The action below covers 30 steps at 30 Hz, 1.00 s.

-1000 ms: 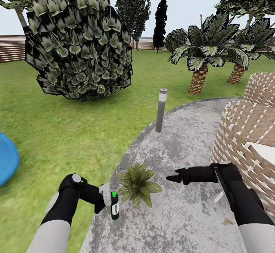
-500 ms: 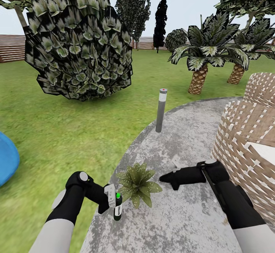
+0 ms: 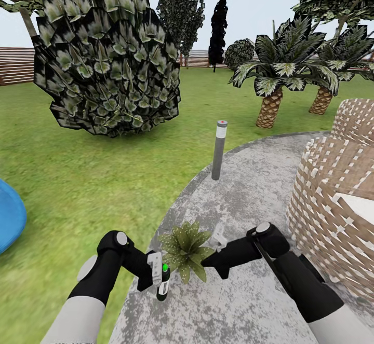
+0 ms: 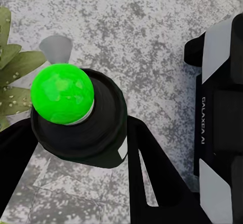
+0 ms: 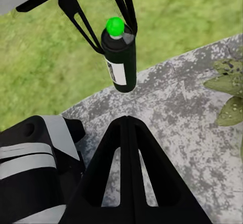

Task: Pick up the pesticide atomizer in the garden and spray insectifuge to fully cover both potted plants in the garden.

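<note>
The pesticide atomizer [image 3: 162,284], a slim dark green bottle with a bright green cap and a white label, hangs upright just above the patio edge, with my left gripper [image 3: 158,277] shut on it. One potted plant [image 3: 187,250], a low green rosette, sits right beside the bottle. My right gripper [image 3: 206,262] is shut on nothing and points at the plant from the other side. In the right wrist view the atomizer [image 5: 120,62] hangs ahead of the shut right gripper [image 5: 127,120]. In the left wrist view the green cap [image 4: 62,93] is seen from above between the black fingers [image 4: 147,183].
A grey bollard [image 3: 219,149] stands on the patio's far edge. A wicker chair [image 3: 332,188] fills the right side. A big dark bush [image 3: 109,58] and palms [image 3: 270,90] stand on the lawn, with a blue object [image 3: 8,214] at the left.
My left gripper has carried the atomizer lower and to the right, closer to the plant. My right arm has swung left and down, reaching the plant's right side.
</note>
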Motion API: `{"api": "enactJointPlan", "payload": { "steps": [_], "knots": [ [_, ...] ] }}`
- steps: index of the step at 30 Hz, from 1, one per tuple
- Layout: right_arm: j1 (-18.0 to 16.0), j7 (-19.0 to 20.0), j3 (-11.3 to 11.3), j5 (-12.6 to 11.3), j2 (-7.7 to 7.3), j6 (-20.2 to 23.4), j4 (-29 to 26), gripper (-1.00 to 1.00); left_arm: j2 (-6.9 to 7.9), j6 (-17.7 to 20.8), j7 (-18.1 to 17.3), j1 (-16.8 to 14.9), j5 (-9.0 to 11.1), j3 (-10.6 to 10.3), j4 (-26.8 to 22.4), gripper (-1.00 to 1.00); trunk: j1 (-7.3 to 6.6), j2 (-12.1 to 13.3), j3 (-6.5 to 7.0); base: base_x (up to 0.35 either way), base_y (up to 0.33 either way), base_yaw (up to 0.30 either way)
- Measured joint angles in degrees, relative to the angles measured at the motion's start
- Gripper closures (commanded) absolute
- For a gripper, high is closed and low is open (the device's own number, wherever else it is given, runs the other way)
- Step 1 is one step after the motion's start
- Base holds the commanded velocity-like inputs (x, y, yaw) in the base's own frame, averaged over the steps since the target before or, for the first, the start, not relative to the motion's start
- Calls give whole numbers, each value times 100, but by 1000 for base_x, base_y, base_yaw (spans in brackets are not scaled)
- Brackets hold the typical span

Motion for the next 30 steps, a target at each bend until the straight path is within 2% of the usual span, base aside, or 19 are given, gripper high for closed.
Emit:
{"api": "enactJointPlan", "payload": {
  "steps": [4, 11, 19, 21, 24, 25, 30],
  "knots": [
    [0, 0, 20, 1, 0, 0, -6, 100, -3, 0, 6, -22, 0, -138, 0, 100, 0, 0, 0, 0, 0, 0],
    [0, 0, 28, 0, 8, 0, -70, 100, -24, 274, 5, -25, -3, -725, 1, 100, 0, 0, 0, 0, 0, 0],
    [0, 0, 30, -2, 10, 0, -85, 100, -28, 303, 4, -25, -3, -841, -5, 100, 0, 0, 0, 0, 0, 0],
    [0, 0, 35, -2, 14, 0, -81, 100, -31, 361, 4, -25, -3, -1029, -7, 100, 0, 0, 0, 0, 0, 0],
    [0, 0, 38, -3, 16, 0, -78, 100, -33, 690, 5, -25, 1, -1474, -2, 100, 0, 0, 0, 0, 0, 0],
    [0, 0, 39, -4, 12, 0, -79, 100, -33, 733, 5, -25, 3, -1564, -2, 100, 0, 0, 0, 0, 0, 0],
    [0, 0, 39, -5, 16, 0, -80, 100, -32, 789, 5, -30, -1, -1663, -8, 100, 0, 0, 0, 0, 0, 0]
  ]
}}
